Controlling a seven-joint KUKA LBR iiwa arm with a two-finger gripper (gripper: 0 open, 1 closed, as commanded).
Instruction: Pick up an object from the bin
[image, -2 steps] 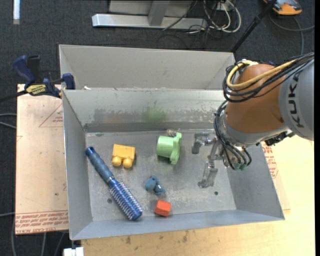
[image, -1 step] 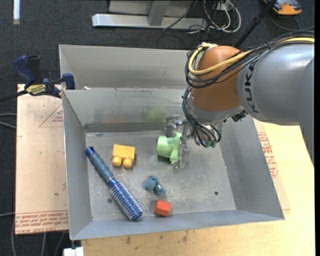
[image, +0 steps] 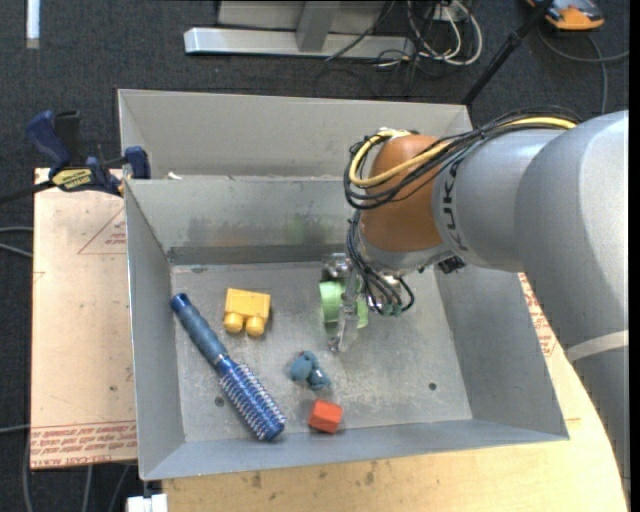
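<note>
The robot's gripper (image: 340, 332) clenches its fingers on a small green block (image: 329, 300) low near the middle of the grey bin (image: 150, 300), the grasp seemingly made and the lift-out not yet done.

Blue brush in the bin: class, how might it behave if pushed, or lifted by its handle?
The brush looks like stiff plastic, so it should probably keep its shape. Its round handle suggests it may roll if pushed sideways. Held by the handle's end, the bristled head would likely sag downward.
</note>
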